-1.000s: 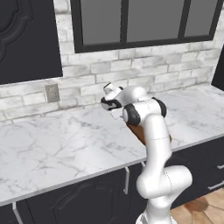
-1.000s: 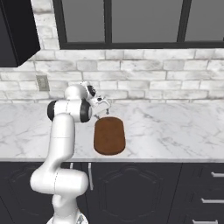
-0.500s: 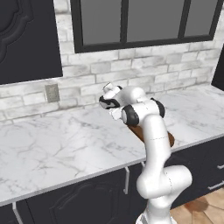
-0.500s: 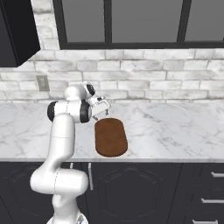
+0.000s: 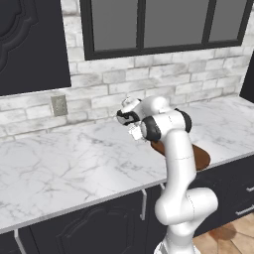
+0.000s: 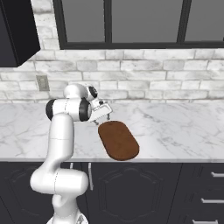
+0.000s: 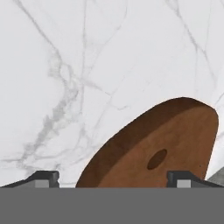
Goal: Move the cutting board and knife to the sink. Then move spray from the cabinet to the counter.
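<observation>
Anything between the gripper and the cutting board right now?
Nothing visible. The open gripper hovers just above the far end of the cutting board, its fingers straddling the end with the hole, with only bare counter around it.

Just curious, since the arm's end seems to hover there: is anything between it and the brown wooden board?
Nothing. In the hand view the end effector stands open just above the cutting board, with no object in between; beyond lies bare marble counter.

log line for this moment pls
gripper: open, above holed end | brown wooden oblong cutting board: flat on white marble counter, near front edge | held: nothing
</observation>
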You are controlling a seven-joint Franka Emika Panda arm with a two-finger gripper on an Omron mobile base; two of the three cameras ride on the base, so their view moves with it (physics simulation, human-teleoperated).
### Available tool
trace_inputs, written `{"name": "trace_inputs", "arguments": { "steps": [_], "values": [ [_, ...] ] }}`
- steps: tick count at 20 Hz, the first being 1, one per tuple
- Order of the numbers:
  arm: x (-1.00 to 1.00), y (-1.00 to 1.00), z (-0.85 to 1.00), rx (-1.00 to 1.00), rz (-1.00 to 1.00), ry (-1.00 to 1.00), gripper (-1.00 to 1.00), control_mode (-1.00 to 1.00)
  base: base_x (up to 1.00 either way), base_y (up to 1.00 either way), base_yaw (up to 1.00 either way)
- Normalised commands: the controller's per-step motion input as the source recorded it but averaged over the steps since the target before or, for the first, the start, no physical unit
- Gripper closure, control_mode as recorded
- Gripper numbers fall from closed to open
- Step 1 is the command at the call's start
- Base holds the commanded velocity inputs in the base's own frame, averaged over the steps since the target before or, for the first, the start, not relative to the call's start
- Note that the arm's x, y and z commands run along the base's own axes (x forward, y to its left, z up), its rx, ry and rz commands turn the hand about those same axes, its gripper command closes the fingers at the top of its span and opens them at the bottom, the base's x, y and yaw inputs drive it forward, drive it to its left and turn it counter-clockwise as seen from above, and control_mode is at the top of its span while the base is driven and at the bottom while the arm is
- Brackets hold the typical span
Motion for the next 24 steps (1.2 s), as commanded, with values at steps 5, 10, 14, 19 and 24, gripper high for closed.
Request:
{"name": "trace_inputs", "arguments": {
  "steps": [5, 10, 14, 19, 24],
  "values": [
    [-0.64, -0.34, -0.19, 0.00, -0.07, 0.05, -1.00, -1.00, 0.00, 0.00, 0.00],
    [-0.54, -0.28, -0.08, 0.00, -0.07, 0.03, -1.00, -1.00, 0.00, 0.00, 0.00],
    [-0.53, -0.26, -0.03, 0.00, -0.07, 0.01, -1.00, -1.00, 0.00, 0.00, 0.00],
    [-0.19, -0.12, 0.00, 0.00, -0.06, -0.01, -1.00, -1.00, 0.00, 0.00, 0.00],
    [-0.19, -0.04, 0.24, 0.01, -0.06, -0.15, -1.00, -1.00, 0.00, 0.00, 0.00]
  ]
}}
